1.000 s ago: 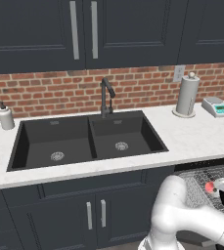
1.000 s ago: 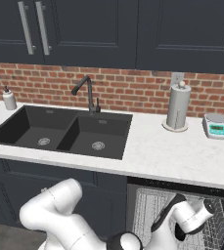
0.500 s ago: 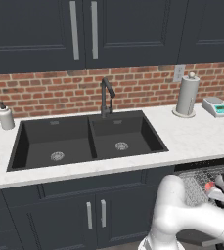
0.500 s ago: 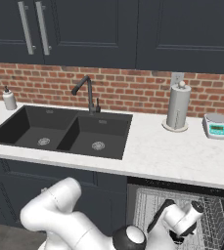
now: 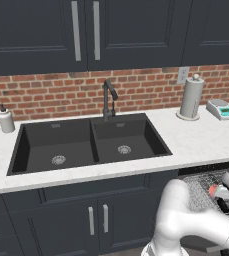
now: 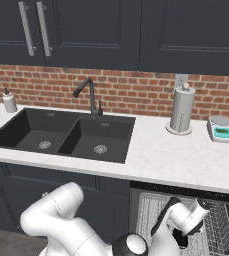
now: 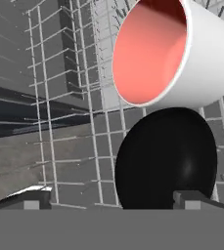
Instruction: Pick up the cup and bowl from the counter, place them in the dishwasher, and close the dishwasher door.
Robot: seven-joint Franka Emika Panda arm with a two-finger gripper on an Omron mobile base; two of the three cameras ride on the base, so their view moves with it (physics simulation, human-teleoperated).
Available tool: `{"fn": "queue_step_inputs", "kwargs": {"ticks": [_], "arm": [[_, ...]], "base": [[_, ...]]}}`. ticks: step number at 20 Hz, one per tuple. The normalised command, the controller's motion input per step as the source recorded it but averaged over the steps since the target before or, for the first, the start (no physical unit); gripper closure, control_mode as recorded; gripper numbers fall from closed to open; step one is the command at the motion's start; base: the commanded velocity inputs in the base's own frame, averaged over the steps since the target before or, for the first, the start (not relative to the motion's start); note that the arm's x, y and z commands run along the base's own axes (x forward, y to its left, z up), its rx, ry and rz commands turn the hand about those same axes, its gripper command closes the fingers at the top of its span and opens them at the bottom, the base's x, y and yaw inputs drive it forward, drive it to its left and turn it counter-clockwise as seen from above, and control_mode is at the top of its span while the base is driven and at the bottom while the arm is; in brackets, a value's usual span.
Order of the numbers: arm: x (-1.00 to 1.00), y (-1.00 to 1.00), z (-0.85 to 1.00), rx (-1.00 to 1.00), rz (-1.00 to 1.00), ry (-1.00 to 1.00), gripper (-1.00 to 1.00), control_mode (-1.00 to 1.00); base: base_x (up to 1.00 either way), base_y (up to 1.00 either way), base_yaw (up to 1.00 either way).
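Now we find the gripper (image 7: 111, 199) spread wide and holding nothing over the rack (image 7: 69, 122), the bowl (image 7: 166, 163) and cup (image 7: 174, 53) lying there touching, so loading looks done and next we must back out and shut the door.

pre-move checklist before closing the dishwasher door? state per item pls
1. Cup in the rack: ok, lying on its side on the wire, pink inside facing the hand camera.
2. Bowl in the rack: ok, right beside the cup.
3. Gripper released: ok, jaws wide apart, nothing between the fingertips.
4. Gripper clear of the bowl: cannot tell, the bowl sits very close in front of the tips.
5. Arm out of the door's path: not ok, the hand is down over the rack inside the dishwasher.
6. Counter free of cup and bowl: ok.
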Motion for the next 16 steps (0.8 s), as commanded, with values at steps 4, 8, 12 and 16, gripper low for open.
{"fn": "queue_step_inputs", "kwargs": {"ticks": [4, 8, 12, 16], "arm": [[-0.38, 0.0, 0.49, 0.0, 0.0, -0.07, -1.0, -1.0], [-0.74, 0.0, 0.6, 0.01, 0.0, -0.06, -1.0, -1.0], [-0.97, 0.02, 0.73, -0.01, 0.0, -0.07, -1.0, -1.0], [-0.69, -0.03, 0.69, 0.04, 0.0, -0.26, -1.0, -1.0]], "base": [[0.0, 0.0, 0.0], [0.0, 0.0, 0.0], [0.0, 0.0, 0.0], [0.0, 0.0, 0.0]]}}
